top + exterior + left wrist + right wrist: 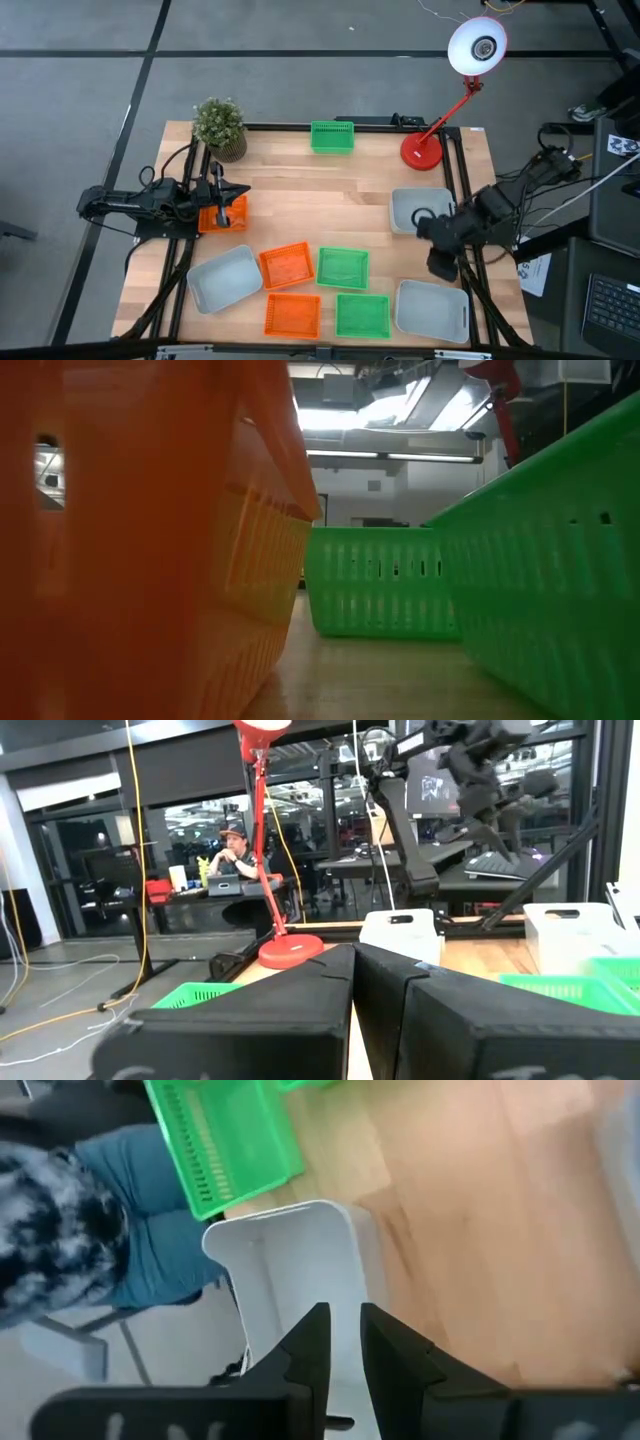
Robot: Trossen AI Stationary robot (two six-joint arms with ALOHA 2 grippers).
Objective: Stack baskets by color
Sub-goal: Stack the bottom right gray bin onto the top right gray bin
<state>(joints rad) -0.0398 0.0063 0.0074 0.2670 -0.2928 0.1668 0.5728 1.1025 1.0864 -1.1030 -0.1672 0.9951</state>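
Note:
Several baskets lie flat on the wooden table. A green one (331, 137) sits at the far edge and an orange one (222, 214) at the left. A grey one (415, 210) sits at the right. In the near half lie grey (225, 278), orange (288, 266), green (343, 268), orange (292, 315), green (362, 315) and grey (432, 310) (300, 1270). My left gripper (228, 196) (355, 965) hangs shut over the left orange basket, holding nothing. My right gripper (440, 266) (343, 1345) slants down above the near-right grey basket, with a narrow empty gap between its fingers.
A red desk lamp (422, 150) stands at the far right corner and a potted plant (220, 125) at the far left. A person in blue trousers (140, 1250) sits beyond the near edge. The low view shows the side of an orange basket (150, 540) and green baskets (380, 580).

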